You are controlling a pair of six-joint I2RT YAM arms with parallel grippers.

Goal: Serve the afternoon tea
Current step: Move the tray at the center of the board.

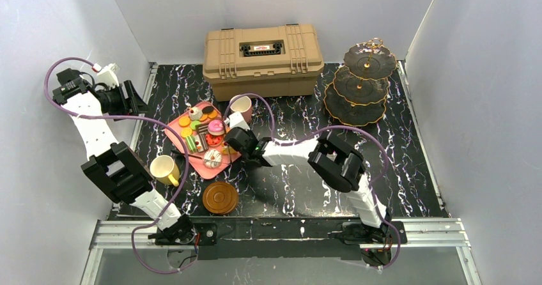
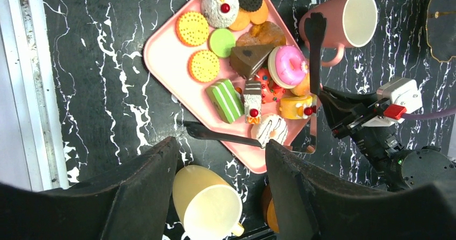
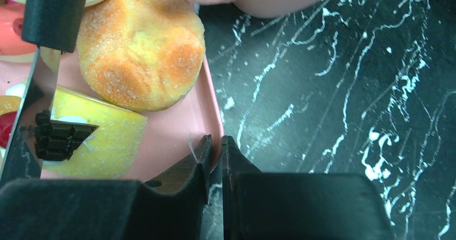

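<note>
Two hands: right hand (image 3: 215, 149) clamped on pink tray (image 3: 211, 97) rim, bun (image 3: 140, 46) just ahead of it. Left hand (image 2: 221, 146) apart, yellow cup (image 2: 207, 207) below. Step, likely: repositioning tray. Next: slow, level pull.

Overhead wide, 2 wrist close-ups, pastries (image 1: 216, 127), tray (image 2: 166, 57) shared

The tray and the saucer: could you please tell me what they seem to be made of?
The tray is probably plastic: smooth pink, thin raised rim. The saucer looks like wood, brown with concentric rings, though brown plastic cannot be ruled out.
</note>
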